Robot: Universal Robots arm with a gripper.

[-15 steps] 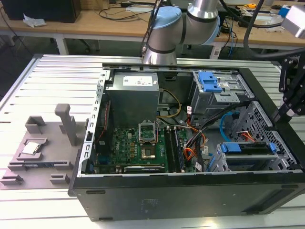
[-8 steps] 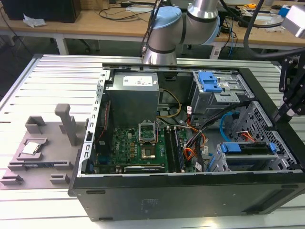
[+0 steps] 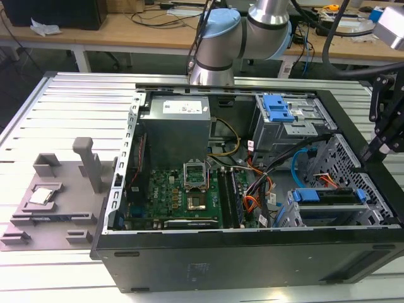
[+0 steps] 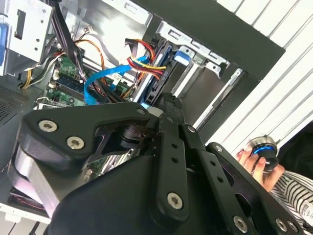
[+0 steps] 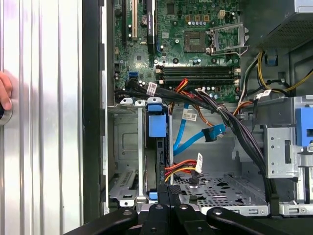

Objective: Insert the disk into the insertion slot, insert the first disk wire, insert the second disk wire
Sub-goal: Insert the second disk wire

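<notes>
- An open computer case (image 3: 252,259) lay on its side on a slatted metal table (image 3: 63,95). It held a green circuit board (image 3: 183,196) and a grey power supply box (image 3: 177,126).
- The disk (image 5: 157,122), in its blue frame, sat already seated in the silver metal cage (image 5: 124,147) — so the first step looked done.
- The wires seemed to be the step in hand. The orange-red wire (image 5: 182,168) with its dark plug and the light blue cable (image 5: 188,139) both appeared to hang loose just beside the disk, neither plugged in.
- The claw (image 5: 169,192) hovered near the cage mouth, jaws together, holding nothing.
- Taking so small a plug would likely call for parted jaws and careful lining-up with the disk's edge.
- A person's hand (image 4: 254,161) rested on a round button (image 4: 264,149) — outside the case.
</notes>
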